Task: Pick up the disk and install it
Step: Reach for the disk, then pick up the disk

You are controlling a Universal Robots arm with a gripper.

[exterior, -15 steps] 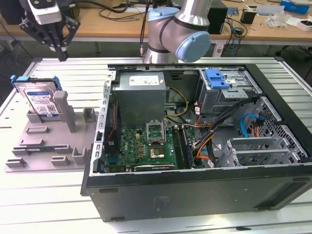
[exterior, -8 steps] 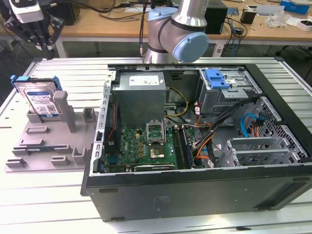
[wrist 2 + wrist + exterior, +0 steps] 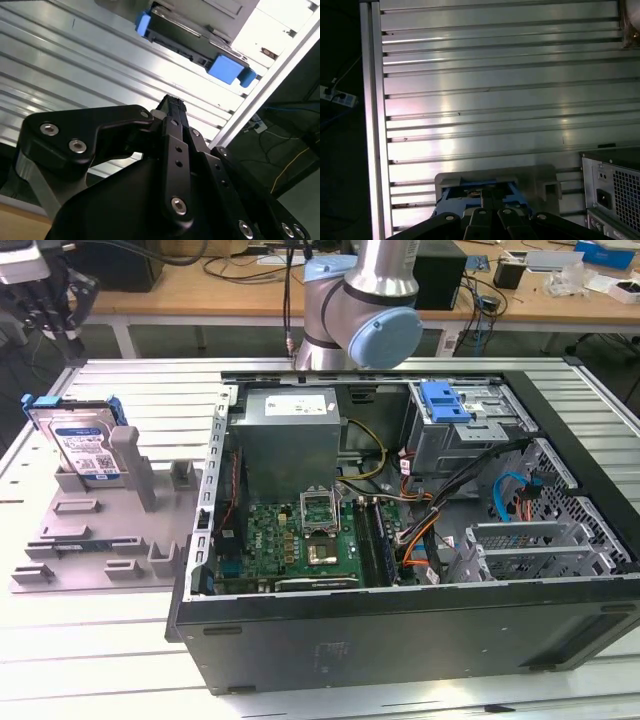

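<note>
Gripper [image 3: 492, 195] closed, tips together, nothing in it. Hangs above and behind the disk [image 3: 72, 422], clear of it, tips aimed at the bare table beyond it. Not yet picked: stands on edge, leaning back, in a grey holder [image 3: 100, 530] on the table [image 3: 120, 680], at the exterior view's left, just beside the open computer case [image 3: 400, 640]. Label [image 3: 88, 453] facing out, blue carrier frame [image 3: 227, 67] around the edges. Well apart, toward the exterior view's right inside the case: drive cage [image 3: 480, 440] with blue bracket [image 3: 445, 400] on top. Handling, as a guess: rigid, dense for its size, smooth metal faces likely slick, shock-sensitive, so no knocks or drops. Best taken across the exposed upper part, on the frame's side rails rather than the label face.
</note>
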